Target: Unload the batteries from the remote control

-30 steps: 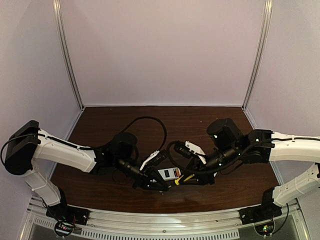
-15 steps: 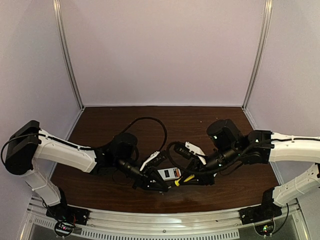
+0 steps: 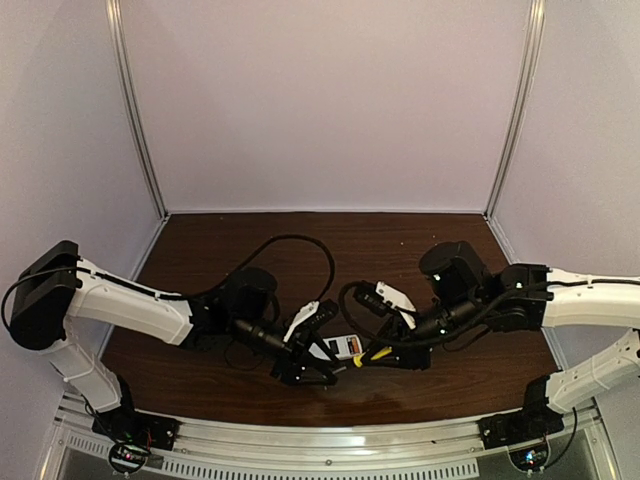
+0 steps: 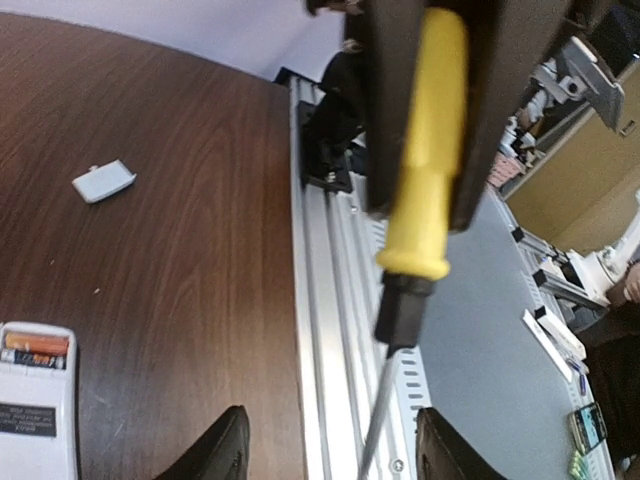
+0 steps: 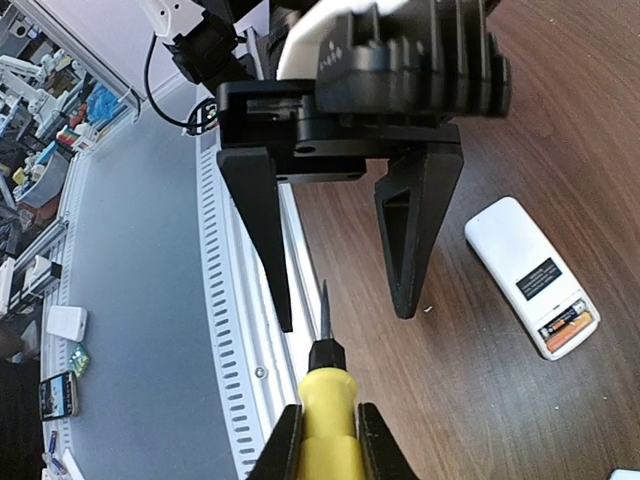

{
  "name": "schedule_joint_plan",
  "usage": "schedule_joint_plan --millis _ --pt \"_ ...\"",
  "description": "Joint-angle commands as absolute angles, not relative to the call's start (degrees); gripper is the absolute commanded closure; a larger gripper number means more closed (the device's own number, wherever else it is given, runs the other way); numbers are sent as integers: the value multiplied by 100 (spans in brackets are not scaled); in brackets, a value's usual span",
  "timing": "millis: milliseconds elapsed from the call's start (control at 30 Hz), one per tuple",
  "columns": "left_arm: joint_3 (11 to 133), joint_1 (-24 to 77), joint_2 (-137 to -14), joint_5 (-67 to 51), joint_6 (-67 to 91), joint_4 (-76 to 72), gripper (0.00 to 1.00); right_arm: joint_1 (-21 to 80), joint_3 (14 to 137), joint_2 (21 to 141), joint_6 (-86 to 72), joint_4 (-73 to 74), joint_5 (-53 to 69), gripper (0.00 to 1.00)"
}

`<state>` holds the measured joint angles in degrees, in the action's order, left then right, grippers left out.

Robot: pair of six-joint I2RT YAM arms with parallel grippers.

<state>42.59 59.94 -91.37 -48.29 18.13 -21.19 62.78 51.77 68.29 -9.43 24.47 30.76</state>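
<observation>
Spread apart now, the left fingers were pinched together a second ago. From above they make a dark fork at the near side of the small white rectangular remote control, which lies on the dark brown wooden table between the two arms. The right arm has also slid a little to the right. The right fingers are clenched on the yellow-handled screwdriver, just right of the remote. Only part of the remote's white body shows beside the left wrist, and nothing inside it can be made out from this height.

In the left wrist view, only the two dark fingertips show at the bottom edge, well apart and grasping nothing. The screwdriver's metal shaft runs down between them and its tip is cut off by the frame. The yellow handle hangs from the top, clamped between the right fingers, whose upper parts are out of view. The remote sits at the lower left, cropped by the frame, back side up, with its bay uncovered. An orange-copper battery is seated there; what lies beside it is too dim to tell. A small white plastic chip lies apart, farther along the table, and a ribbed aluminium rail borders the table.

In the right wrist view, the right fingers grip the yellow handle from both sides at the bottom edge. The blade points up toward the gap between the released left fingers. The remote lies to their right, not touching them. Its open end holds the orange-copper battery and a dark battery side by side. A white scrap at the bottom right corner is cropped too much to identify.
</observation>
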Motion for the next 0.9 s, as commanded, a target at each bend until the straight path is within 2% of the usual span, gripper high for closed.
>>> schedule_joint_plan --millis 0,133,333,500,667,867 --pt "4402 5989 -9011 -3537 1532 -1628 38 6326 5035 6556 -1022 2438 2435 100" --pt "4367 5987 -8902 -2993 1457 -1529 24 6328 5026 6533 -1088 2442 2018 100" --pt "4195 5992 -8594 -1983 1395 -1443 13 6295 5008 6493 -1258 2435 1262 100" --pt "3877 5986 -8261 -620 1412 -1650 3 6203 4928 6436 -1370 2300 894 100" --pt "3506 5965 -7907 261 1400 -1961 3 6039 4875 6441 -1496 2196 738 100" --pt "3242 5929 -8051 1226 1660 -2364 3 5814 4834 6523 -1590 2108 764 100"
